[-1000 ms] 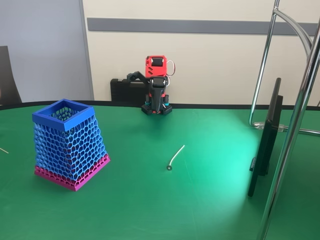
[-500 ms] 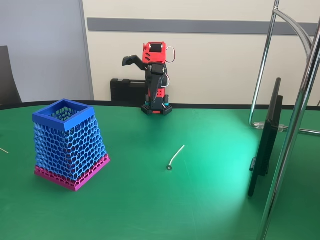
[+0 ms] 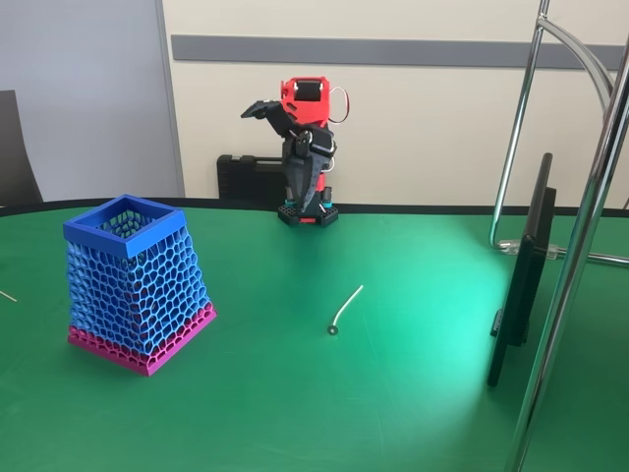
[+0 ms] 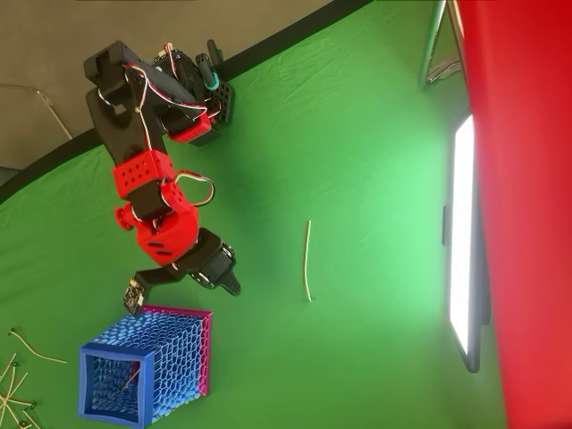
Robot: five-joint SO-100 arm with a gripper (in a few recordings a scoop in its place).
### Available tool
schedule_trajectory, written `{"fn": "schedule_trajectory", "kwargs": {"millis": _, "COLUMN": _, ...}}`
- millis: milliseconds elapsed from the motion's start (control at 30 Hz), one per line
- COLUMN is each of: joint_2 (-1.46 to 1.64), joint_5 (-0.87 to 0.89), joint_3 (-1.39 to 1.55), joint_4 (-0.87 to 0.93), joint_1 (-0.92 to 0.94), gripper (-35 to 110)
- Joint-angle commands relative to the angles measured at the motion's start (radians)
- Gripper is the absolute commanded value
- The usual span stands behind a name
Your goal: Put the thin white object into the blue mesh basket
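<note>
The thin white object (image 3: 346, 304) (image 4: 307, 258) lies flat on the green table, near the middle, with its small dark tip toward the front in the fixed view. The blue mesh basket (image 3: 137, 283) (image 4: 146, 367) stands upright at the left on its magenta base band. The red and black arm stands at the table's back edge. Its gripper (image 3: 300, 183) (image 4: 231, 283) hangs in the air with the fingers together and nothing in them. In the overhead view it is just above the arm's own base, behind and a little left of the white object.
A dark flat screen (image 3: 523, 277) (image 4: 464, 241) stands on edge at the right beside a chrome stand (image 3: 582, 236). Several thin sticks (image 4: 12, 377) lie by the table edge past the basket. A black case (image 3: 246, 177) sits behind the arm.
The arm has unfolded and risen from its low folded pose, and the gripper has swung up and out from the base. The white object and the basket have not moved.
</note>
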Motion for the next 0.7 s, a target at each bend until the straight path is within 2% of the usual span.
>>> {"fn": "schedule_trajectory", "kwargs": {"millis": 0, "joint_2": -0.123, "joint_5": -0.077, "joint_3": -0.218, "joint_4": 0.081, "joint_1": -0.020, "gripper": 9}}
{"fn": "schedule_trajectory", "kwargs": {"millis": 167, "joint_2": -0.282, "joint_5": -0.209, "joint_3": -0.370, "joint_4": 0.138, "joint_1": -0.026, "gripper": 15}}
{"fn": "schedule_trajectory", "kwargs": {"millis": 467, "joint_2": -0.469, "joint_5": -0.449, "joint_3": -0.413, "joint_4": 0.138, "joint_1": -0.020, "gripper": 22}}
{"fn": "schedule_trajectory", "kwargs": {"millis": 667, "joint_2": -0.604, "joint_5": -0.509, "joint_3": -0.459, "joint_4": 0.138, "joint_1": -0.018, "gripper": 22}}
